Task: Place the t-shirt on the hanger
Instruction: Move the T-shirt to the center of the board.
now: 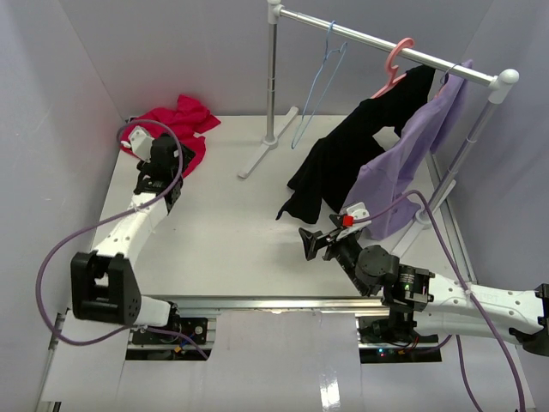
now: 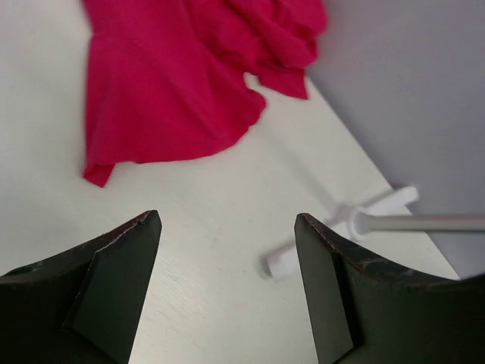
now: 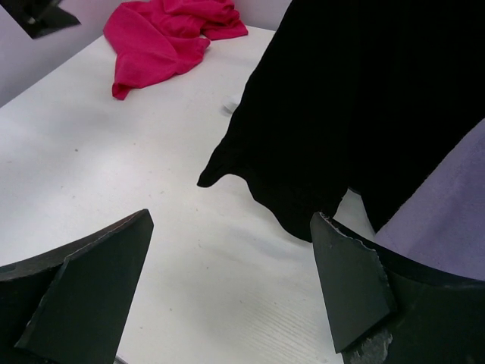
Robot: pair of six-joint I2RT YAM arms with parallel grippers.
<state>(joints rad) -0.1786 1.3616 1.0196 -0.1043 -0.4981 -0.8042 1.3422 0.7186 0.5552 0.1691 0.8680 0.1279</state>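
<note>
T-shirt lies crumpled at the far left corner of the counter. A rack stands across the far right, with a black garment and a lavender garment hanging at its right end and the hanger bare further left. Left hand hovers just near the shirt, fingers apart. Right hand, close to the black hem, is likewise spread, holding nothing.

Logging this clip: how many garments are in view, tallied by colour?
red t-shirt: 1
black garment: 1
lavender garment: 1
Total: 3
</note>
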